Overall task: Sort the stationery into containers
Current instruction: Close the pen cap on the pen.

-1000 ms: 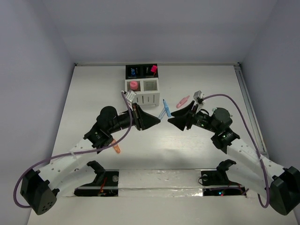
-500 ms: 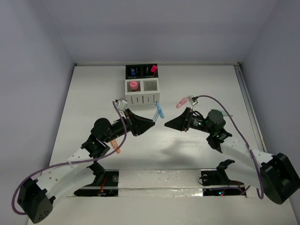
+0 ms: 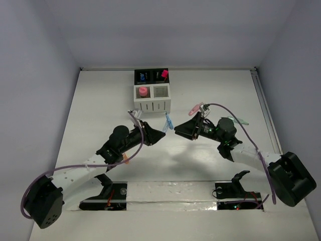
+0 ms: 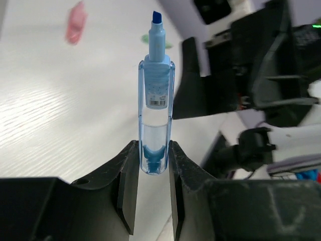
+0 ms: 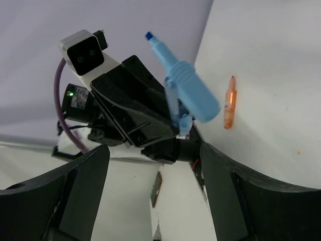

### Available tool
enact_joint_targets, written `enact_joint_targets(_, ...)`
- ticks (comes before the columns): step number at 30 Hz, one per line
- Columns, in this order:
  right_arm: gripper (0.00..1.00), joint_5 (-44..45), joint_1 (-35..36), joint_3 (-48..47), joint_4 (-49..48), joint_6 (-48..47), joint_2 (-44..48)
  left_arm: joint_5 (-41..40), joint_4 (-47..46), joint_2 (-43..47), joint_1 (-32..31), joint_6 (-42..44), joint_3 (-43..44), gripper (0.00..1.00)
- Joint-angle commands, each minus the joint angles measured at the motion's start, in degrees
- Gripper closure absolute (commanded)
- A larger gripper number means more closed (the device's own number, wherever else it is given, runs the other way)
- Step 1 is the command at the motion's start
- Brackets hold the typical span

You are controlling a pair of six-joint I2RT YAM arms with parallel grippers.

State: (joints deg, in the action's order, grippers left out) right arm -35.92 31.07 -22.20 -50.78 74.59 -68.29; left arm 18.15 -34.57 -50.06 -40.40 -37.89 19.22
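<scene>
1. Stationery sorting looks about half done, judging by the block of four small square cups, two white slotted ones in front and two black behind, at the far middle of the worktop.
   - You can count a blue item in the back left black cup.
   - A pink-capped one stands in the back right cup.
   - Another pink-topped one stands in the front left white cup.
   - Nothing shows in the front right white cup.
2. Your left claw is clamped on the tail end of a pale blue translucent pen, whose dark blue tip is bare and points away from the claw. The pen hangs in the air just in front of the cups, in none of them yet.
3. Your right claw faces the left one from close by, spread wide with nothing between its fingers.
4. What is left for you, beyond the held pen:
   - a pale pink pen lying on the worktop to the right of the cups;
   - a small orange pen lying by the left arm, partly under it;
   - a pale green sliver beside the right arm, which may be one more piece but is too small to tell.
5. Plain pale lilac-grey walls close the room in on three sides.
6. The worktop is white and matt with a faint wood grain, and a thin rail runs along its right edge.
</scene>
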Motion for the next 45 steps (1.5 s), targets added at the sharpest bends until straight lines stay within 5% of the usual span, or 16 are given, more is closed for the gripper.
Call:
enact_joint_targets(1, 0.22, 5.7, -0.3, -1.5, 5.7, -6.4, 1.0, -7.2, 7.9, -3.9, 0.1, 4.0, 6.7, 1.00)
enact_joint_targets(8, 0.23, 26.8, -0.3, -3.2, 39.0, -26.1, 14.5, -12.5, 22.7, -13.6, 0.1, 9.5, 14.5, 1.00)
enact_joint_targets(11, 0.24, 33.7, -0.3, -5.5, 45.8, -32.6, 17.9, -8.9, 21.0, -20.8, 0.1, 8.8, 16.7, 1.00)
enact_joint_targets(17, 0.31, 33.3, -0.3, -7.2, 48.2, -37.7, 15.0, -6.4, 22.4, -32.7, 0.1, 8.6, 25.5, 1.00)
enact_joint_targets(23, 0.75, 24.3, -0.3, -5.8, 44.6, -42.0, 9.1, 5.4, 20.2, -39.9, 0.8, 3.4, 26.8, 1.00)
enact_joint_targets(27, 0.63, 19.0, -0.3, -5.0, 42.4, -48.1, 8.0, 14.7, 18.5, -42.1, 2.3, -0.2, 26.7, 1.00)
enact_joint_targets(28, 0.50, 18.8, -0.3, -4.7, 42.4, -49.0, 8.6, 16.9, 18.5, -42.1, 2.9, -0.6, 26.8, 1.00)
enact_joint_targets(32, 0.30, 19.7, -0.3, -3.1, 40.0, -49.5, 9.2, 19.5, 18.0, -39.8, 2.9, -2.2, 26.8, 1.00)
enact_joint_targets(45, 0.35, 12.2, -0.3, -1.0, 33.5, -51.6, 10.7, 27.5, 18.9, -31.5, 5.6, -3.8, 24.2, 1.00)
